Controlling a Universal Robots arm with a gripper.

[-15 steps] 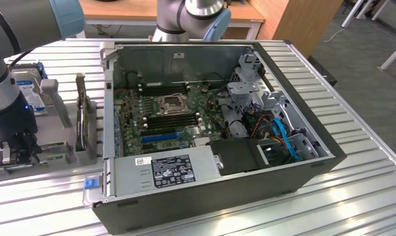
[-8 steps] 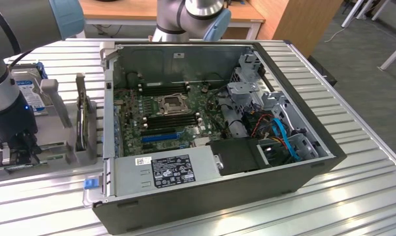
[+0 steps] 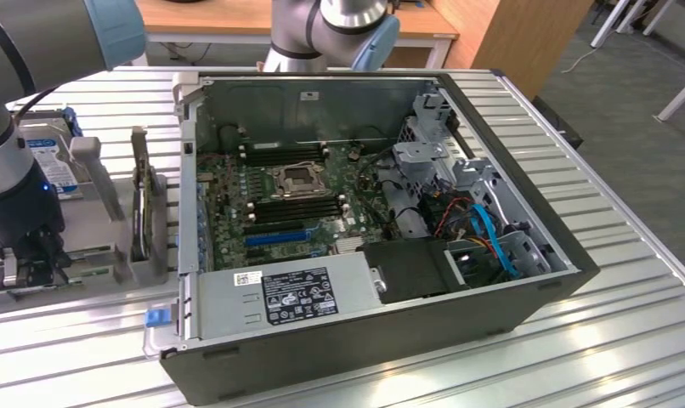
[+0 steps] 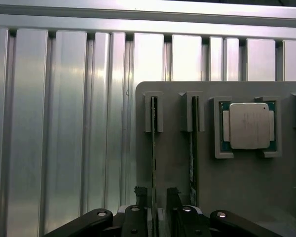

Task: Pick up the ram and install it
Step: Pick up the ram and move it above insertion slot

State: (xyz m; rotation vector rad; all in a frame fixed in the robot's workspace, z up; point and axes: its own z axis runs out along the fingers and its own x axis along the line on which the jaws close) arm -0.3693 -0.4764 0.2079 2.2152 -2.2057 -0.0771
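One ram [image 4: 154, 148], likely light, stiff and fragile, stands in the holder [image 4: 177, 168] between the parted gripper [image 4: 156, 193]; pinch its faces.

The exterior view overlooks the table [image 3: 626, 331]; wrist view looks closely down on the shared holder [image 4: 246, 182].

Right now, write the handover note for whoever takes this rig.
Gripper: fingers open, straddling the long thin green ram stick, not closed on it.
Ram: standing on edge in a slot of the grey holder tray, beside a second stick and the square silver processor chip.
The open black computer case sits to the exterior view's right of the holder.
Done: gripper placed over the ram.
Left: grasp, lift, and install on the motherboard.
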